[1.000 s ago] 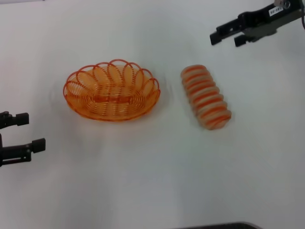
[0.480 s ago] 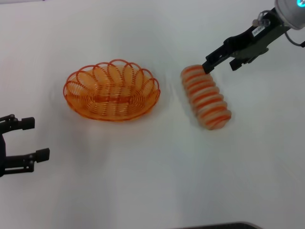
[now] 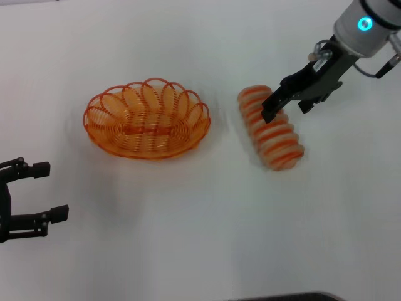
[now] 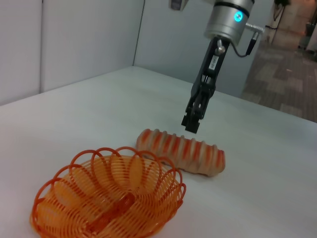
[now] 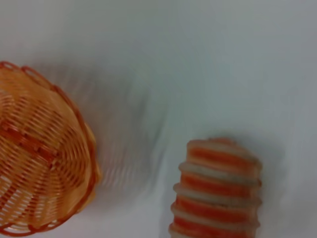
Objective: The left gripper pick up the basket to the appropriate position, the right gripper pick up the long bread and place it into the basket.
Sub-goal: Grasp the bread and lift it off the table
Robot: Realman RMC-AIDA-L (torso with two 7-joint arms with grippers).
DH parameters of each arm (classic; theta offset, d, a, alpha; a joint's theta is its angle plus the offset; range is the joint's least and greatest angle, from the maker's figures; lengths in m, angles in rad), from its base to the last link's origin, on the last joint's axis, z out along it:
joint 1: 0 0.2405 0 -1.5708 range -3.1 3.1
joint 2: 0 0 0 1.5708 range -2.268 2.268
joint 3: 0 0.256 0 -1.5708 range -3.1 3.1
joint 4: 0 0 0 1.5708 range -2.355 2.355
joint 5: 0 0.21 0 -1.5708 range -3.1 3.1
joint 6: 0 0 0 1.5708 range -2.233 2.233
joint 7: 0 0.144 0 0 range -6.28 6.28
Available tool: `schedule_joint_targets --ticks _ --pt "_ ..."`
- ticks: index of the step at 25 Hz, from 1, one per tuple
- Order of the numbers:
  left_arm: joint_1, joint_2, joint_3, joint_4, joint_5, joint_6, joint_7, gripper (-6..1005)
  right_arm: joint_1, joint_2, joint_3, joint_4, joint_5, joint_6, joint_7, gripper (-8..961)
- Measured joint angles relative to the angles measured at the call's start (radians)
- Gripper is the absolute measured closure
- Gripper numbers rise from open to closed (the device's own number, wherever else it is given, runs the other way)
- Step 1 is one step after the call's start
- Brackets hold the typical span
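The left hand [image 3: 44, 191] sits at the near left edge of the head view, partly cut off, its two fingers spread apart around nothing and well clear of the basket [image 3: 147, 119]. The basket stands on the white table [image 3: 200, 219] with nothing in it. The long bread [image 3: 270, 128] lies on the table just beside the basket. The right hand [image 3: 285, 100] hangs over the bread's far end, fingers apart, not clamped on it; whether it touches the loaf is hard to tell.
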Motion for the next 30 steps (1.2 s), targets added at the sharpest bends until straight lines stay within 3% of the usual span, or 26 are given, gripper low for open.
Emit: schedule_joint_targets --ticks 13,30 --pt "0.005 -0.003 0.000 -0.007 0.000 0.011 0.028 114 0.051 0.036 -0.077 0.073 -0.062 0.075 0.052 8" --pt "0.020 -0.011 0.003 -0.022 0.001 -0.016 0.053 114 0.065 0.049 -0.078 0.086 -0.060 0.142 0.052 8"
